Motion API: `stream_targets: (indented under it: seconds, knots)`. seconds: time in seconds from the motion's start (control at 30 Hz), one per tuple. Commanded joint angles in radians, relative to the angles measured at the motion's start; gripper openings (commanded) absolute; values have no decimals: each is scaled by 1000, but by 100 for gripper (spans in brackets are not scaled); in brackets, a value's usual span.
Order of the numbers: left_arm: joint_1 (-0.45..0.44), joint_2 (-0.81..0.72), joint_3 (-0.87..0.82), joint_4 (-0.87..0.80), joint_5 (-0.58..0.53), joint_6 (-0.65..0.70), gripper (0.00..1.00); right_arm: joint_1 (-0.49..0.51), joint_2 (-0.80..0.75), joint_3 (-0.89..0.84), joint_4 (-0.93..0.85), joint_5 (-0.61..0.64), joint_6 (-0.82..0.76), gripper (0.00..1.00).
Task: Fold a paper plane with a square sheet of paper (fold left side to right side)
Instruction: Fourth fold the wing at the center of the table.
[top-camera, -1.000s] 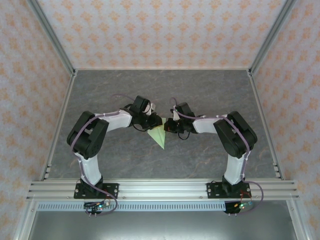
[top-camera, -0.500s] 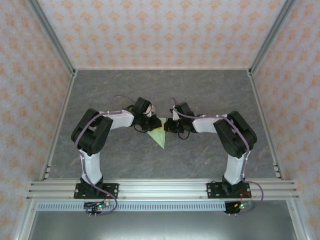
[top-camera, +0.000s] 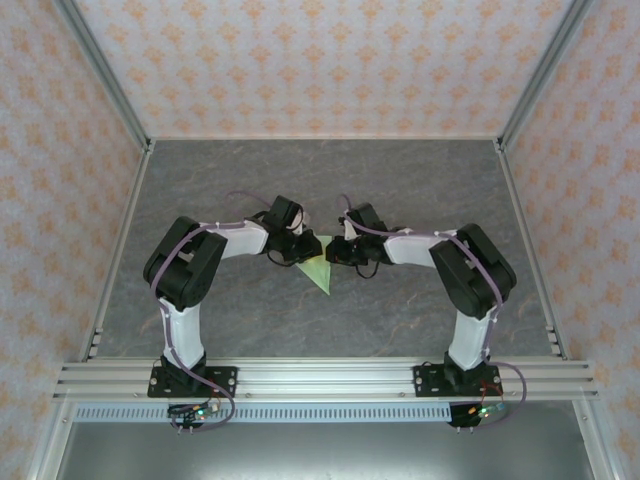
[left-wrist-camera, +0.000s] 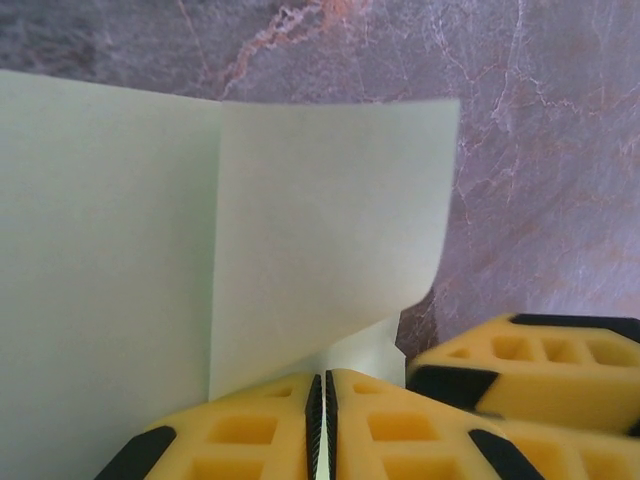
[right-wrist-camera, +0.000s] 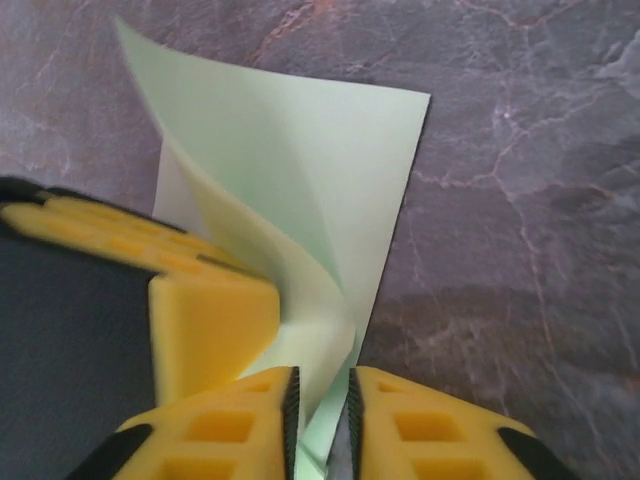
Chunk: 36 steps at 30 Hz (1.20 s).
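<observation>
Top external: I see the folded paper (top-camera: 319, 272) on the surface (top-camera: 400, 180) between both wrists. My left fingers (left-wrist-camera: 250, 435) clamp it; my right fingers (right-wrist-camera: 430, 430) stand slightly apart around its edge.

table (top-camera: 420, 190): flat grey stone-look top, pinkish-white veins, matte. one thing lies on it: pale-green sheet of paper (top-camera: 319, 270), folded to triangle, near middle of top, sharp point toward near edge. left wrist view: straight crease runs down paper, right flap bowed up off top. right wrist view: paper layers curl apart, not flat.
</observation>
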Motion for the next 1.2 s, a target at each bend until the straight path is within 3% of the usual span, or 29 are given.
stream_targets:
  seconds: [0.0,0.17,0.4,0.63,1.17]
  knots:
    - [-4,23,-49,-61,-75,15,15,2,-127,13,-96,83,-34,30]
    - [-5,21,-52,-55,-76,9,15,28,-225,-71,-96,29,-3,30]
    - [-4,17,-51,-59,-75,11,14,132,-250,-198,150,-112,204,27]
    - [-4,14,-52,-61,-75,11,14,170,-178,-189,209,-107,245,26]
    - [-5,13,-52,-67,-75,14,14,172,-112,-196,164,-78,214,27]
